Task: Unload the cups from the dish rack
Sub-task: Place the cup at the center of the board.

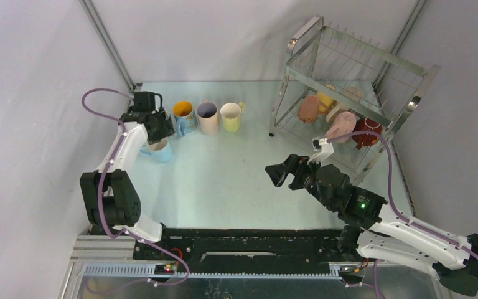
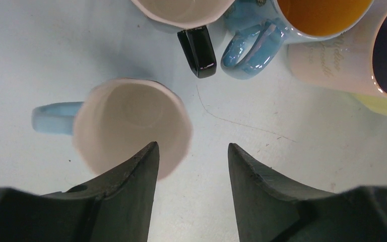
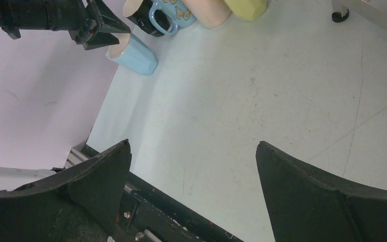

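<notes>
The chrome wire dish rack [image 1: 373,65] stands at the back right. Its lower tier holds several cups, among them a pink one [image 1: 309,107], a yellow one [image 1: 327,98] and a dark red one [image 1: 367,131]. A light blue cup [image 2: 131,126] with a cream inside stands upright on the table at the left. My left gripper [image 2: 192,146] hovers open just above it. Its left finger overlaps the rim, and part of the cup and bare table show between the fingers. My right gripper [image 1: 284,173] hangs wide open and holds nothing over mid-table, in front of the rack.
Behind the light blue cup stands a row of mugs: one with a black handle [image 2: 197,48], a blue butterfly mug [image 1: 183,115], a pink mug with a purple inside [image 1: 207,117] and a yellow mug [image 1: 231,116]. The rack's foot [image 3: 338,15] rests on the table. Walls close in left and right.
</notes>
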Motion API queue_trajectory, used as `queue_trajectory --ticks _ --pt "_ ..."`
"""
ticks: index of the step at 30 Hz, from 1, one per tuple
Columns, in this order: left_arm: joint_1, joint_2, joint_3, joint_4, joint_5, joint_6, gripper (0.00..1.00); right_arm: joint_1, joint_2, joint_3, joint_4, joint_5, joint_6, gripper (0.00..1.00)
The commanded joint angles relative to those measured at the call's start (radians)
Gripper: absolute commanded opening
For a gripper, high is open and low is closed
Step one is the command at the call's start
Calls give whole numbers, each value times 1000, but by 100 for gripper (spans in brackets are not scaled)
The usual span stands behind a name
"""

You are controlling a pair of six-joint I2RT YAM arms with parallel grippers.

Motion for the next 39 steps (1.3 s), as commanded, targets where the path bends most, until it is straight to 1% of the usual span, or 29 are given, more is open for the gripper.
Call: queue_trajectory --ticks 1,19,28,33,39 --pt "8 -12 -34 39 36 -6 59 15 -9 40 -11 29 -5 100" --pt "3 -7 -73 76 135 -34 60 21 -6 39 -15 39 -3 100" --pt "-3 -5 -73 79 143 -33 60 24 -1 40 -18 46 -1 100" --pt "-3 -35 -62 65 132 -26 60 23 9 39 -16 53 -4 100" --pt "-19 -119 -48 43 111 -10 66 11 26 39 -15 119 -24 100"
